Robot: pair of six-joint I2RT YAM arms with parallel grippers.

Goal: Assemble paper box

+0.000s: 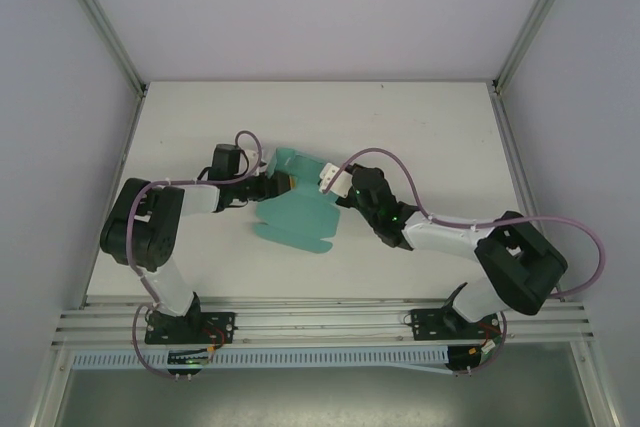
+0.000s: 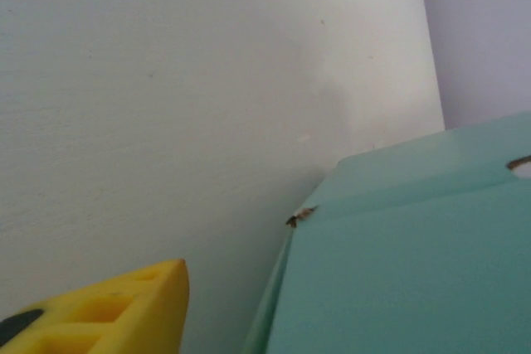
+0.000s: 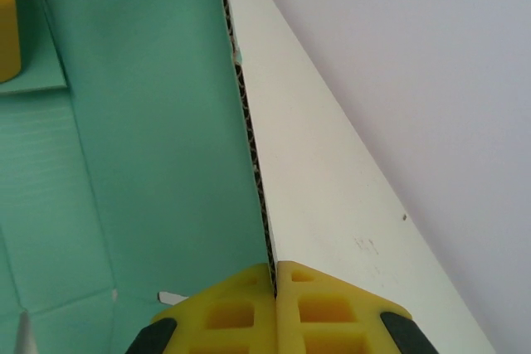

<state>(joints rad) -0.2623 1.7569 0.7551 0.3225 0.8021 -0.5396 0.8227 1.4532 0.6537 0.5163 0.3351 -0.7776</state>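
White table, teal paper box near its middle, lower flaps flat on it, one panel and a side flap raised

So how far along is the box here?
Early. Done: one panel of the box and a side flap look folded up; the rest lies flat on the table. In hand: the right gripper is shut on that panel's edge, with the left gripper at the box's left side, grip unclear. Left: the other walls, flaps and tabs.

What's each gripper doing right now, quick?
Left gripper: at the paper box, state cannot be told.
Right gripper: closed on the paper box's panel edge.
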